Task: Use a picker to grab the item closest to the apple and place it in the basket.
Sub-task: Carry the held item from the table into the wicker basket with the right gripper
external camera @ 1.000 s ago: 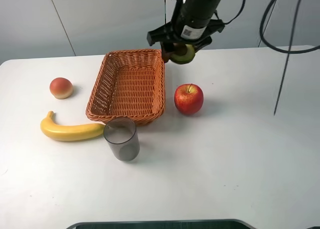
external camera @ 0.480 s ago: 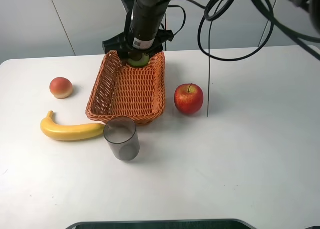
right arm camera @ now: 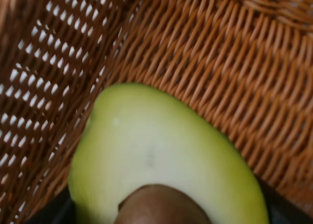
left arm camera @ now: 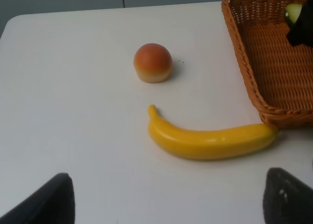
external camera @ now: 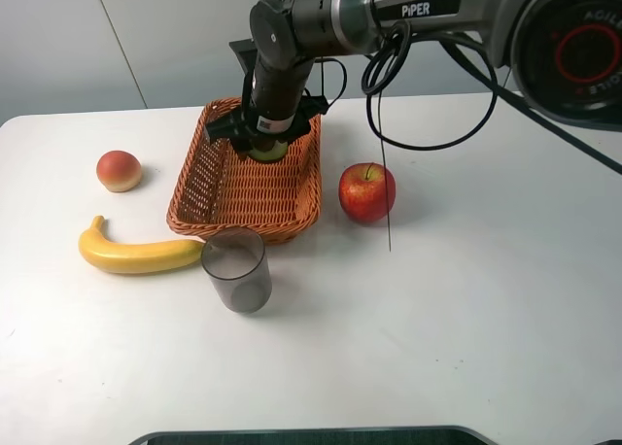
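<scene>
Right pincer [external camera: 264,146] clenched on halved avocado [right arm camera: 161,155] (pit showing) inside basket [external camera: 251,190]; left pincer [left arm camera: 166,200] released.

There is one basket [external camera: 197,173], one apple [external camera: 366,191], one banana [external camera: 136,255] and one peach [external camera: 119,170]. Add one grey cup [external camera: 236,270] and one avocado half [right arm camera: 146,145].

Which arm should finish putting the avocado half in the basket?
Right. The right gripper holds the avocado half low inside the basket, wicker directly behind it, so it probably need only release. The left gripper is open and empty, facing the banana outside the basket.
</scene>
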